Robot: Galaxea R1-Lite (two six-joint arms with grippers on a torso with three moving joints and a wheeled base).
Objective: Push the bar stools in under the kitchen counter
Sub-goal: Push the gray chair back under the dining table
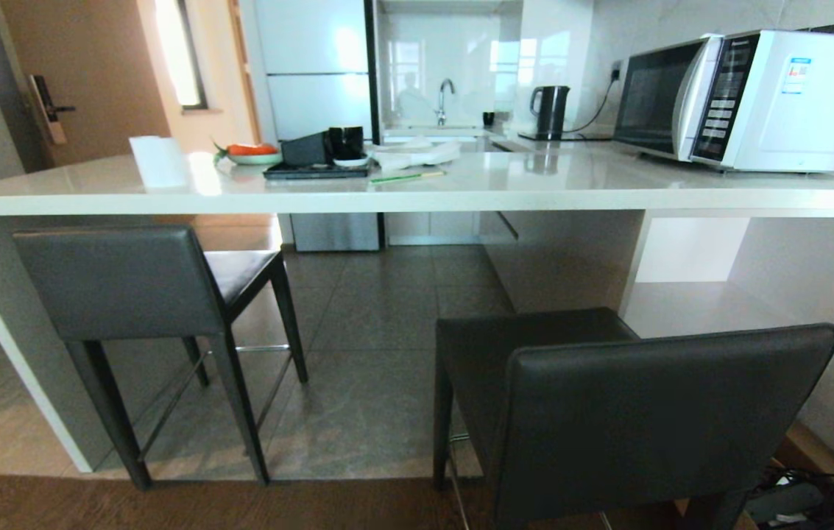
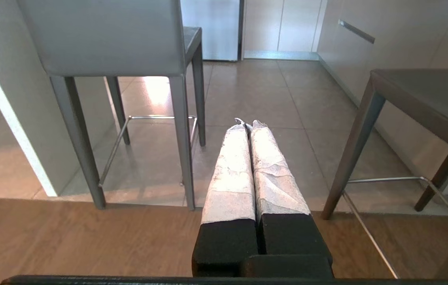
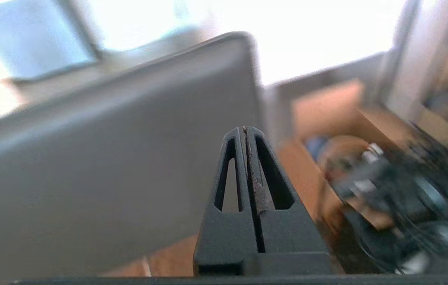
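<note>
Two matching bar stools stand at the kitchen counter. The left stool sits with its seat partly under the bench edge, beside the white slab end panel. The right stool stands further out from the bench, its backrest nearest the camera and its seat clear of the overhang.

Both stools have a low rectangular backrest in dark grey smooth leather with a slight sheen, a square flat dark seat, slim straight dark legs of square section, and thin shiny metal footrest bars between the legs.

The kitchen counter is a long glossy white slab with a thick edge and open white shelves below on the right. The floor is grey matte tile under the bench and brown wood planks nearer the robot.

On the bench are a white microwave, a black tray and a plate with something orange.

The left gripper hangs low over the floor between the stools, its white-wrapped jaws pressed together and empty. The right gripper is close behind the right stool's backrest, its black ribbed jaws together, holding nothing; whether it touches is unclear.
</note>
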